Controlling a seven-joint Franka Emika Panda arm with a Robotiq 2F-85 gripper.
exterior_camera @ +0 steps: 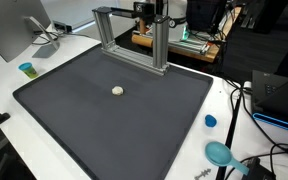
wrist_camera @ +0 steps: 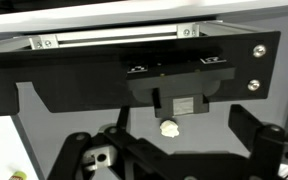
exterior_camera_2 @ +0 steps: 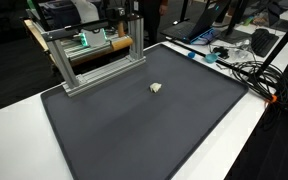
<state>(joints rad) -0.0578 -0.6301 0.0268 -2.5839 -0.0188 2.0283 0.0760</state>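
A small white lump [exterior_camera: 118, 90] lies alone near the middle of a dark grey mat [exterior_camera: 94, 120]; it also shows in the exterior view from the opposite side, white lump [exterior_camera_2: 156, 87] on mat [exterior_camera_2: 154, 130]. In the wrist view the white lump [wrist_camera: 169, 128] lies on the mat below, between the two black fingers. My gripper [wrist_camera: 164, 142] hangs above it, open, with its fingers [wrist_camera: 79, 150] spread wide and nothing between them. Neither exterior view shows the gripper.
An aluminium frame [exterior_camera: 134, 40] stands at the mat's far edge, also seen as frame [exterior_camera_2: 94, 55]. Off the mat lie a small teal cup [exterior_camera: 26, 69], a blue cap [exterior_camera: 210, 121], a teal scoop [exterior_camera: 220, 153], a monitor [exterior_camera: 14, 30] and cables [exterior_camera_2: 246, 70].
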